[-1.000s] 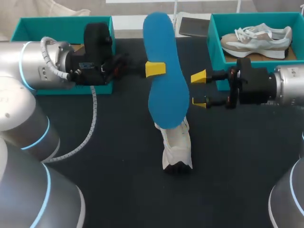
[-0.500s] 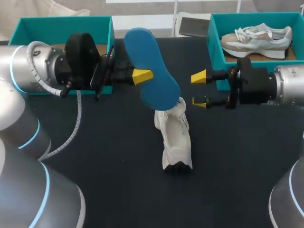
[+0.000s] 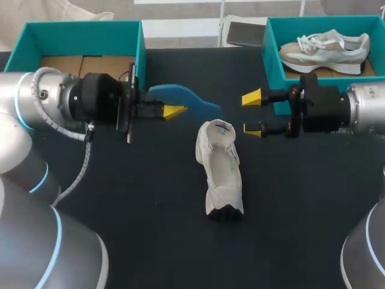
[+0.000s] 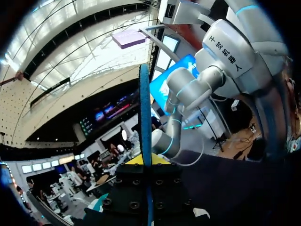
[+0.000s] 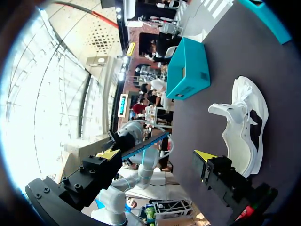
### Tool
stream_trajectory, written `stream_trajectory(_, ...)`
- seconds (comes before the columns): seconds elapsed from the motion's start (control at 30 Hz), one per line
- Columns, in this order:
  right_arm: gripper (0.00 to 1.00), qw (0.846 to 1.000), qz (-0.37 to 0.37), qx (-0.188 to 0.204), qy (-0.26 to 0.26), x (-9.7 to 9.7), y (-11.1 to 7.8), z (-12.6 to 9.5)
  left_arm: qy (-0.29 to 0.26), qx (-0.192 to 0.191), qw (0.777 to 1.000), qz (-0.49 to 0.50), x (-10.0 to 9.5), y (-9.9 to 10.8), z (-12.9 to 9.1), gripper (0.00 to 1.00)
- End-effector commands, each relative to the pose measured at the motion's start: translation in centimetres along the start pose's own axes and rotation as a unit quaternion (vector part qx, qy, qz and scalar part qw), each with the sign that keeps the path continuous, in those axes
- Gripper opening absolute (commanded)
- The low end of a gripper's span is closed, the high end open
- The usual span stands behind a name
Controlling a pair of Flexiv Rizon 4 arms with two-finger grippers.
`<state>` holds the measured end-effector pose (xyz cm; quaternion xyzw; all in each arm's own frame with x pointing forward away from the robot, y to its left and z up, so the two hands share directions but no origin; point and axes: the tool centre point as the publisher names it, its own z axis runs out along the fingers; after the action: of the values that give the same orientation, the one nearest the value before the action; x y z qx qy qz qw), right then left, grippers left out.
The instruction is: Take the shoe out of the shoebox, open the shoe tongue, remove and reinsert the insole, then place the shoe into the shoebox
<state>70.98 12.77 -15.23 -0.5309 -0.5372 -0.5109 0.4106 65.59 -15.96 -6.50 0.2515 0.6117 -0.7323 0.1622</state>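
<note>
A white shoe (image 3: pixel 220 167) stands on the black table, its toe toward the boxes; in the right wrist view the shoe (image 5: pixel 242 127) lies ahead of the right fingers. My left gripper (image 3: pixel 174 111) is shut on the blue insole (image 3: pixel 187 99), holding it high over the table to the left of the shoe's opening. Seen from the left wrist, the insole (image 4: pixel 145 108) is edge-on, clamped in the left gripper (image 4: pixel 146 162). My right gripper (image 3: pixel 252 113) hangs open to the right of the shoe's opening, nothing between its fingers; it shows as the right gripper (image 5: pixel 157 155) with jaws wide.
A teal shoebox (image 3: pixel 78 27) stands at the back left, behind my left arm. A second teal shoebox (image 3: pixel 269 54) at the back right holds another sneaker (image 3: pixel 325 48). A dark flat slab (image 3: pixel 245 34) lies between the boxes at the far edge.
My left gripper turned the insole from flat above the shoe to a steeper pose left of it, and drew back leftward. The right arm and the shoe stayed put.
</note>
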Motion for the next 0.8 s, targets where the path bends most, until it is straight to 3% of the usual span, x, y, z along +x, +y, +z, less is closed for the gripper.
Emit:
stream_trajectory(0.03,1.00,1.000,0.001,-0.001,-0.001,0.0,0.0,0.2,-0.035,-0.009,0.922,0.387,0.8,1.6,-1.6,0.00)
stream_trajectory(0.1,1.00,1.000,0.001,-0.001,-0.001,0.0,0.0,0.2,-0.039,-0.019,0.917,0.397,0.9,2.0,-1.8,0.00)
stream_trajectory(0.2,1.00,1.000,0.001,-0.001,-0.001,0.0,0.0,0.2,-0.020,-0.019,0.885,0.466,1.2,2.5,-1.9,0.00)
stream_trajectory(0.27,1.00,1.000,0.001,-0.001,-0.001,0.0,0.0,0.2,-0.026,-0.022,0.877,0.479,1.5,2.8,-2.0,0.00)
stream_trajectory(0.5,1.00,1.000,0.001,-0.001,-0.001,0.0,0.0,0.2,-0.047,-0.039,0.884,0.463,2.4,3.0,-2.1,0.00)
stream_trajectory(0.67,1.00,1.000,0.001,-0.001,-0.001,0.0,0.0,0.2,-0.045,-0.052,0.875,0.480,2.8,3.8,-2.5,0.00)
stream_trajectory(0.8,1.00,1.000,0.001,-0.001,-0.001,0.0,0.0,0.2,-0.040,-0.067,0.887,0.455,3.0,4.1,-2.6,0.00)
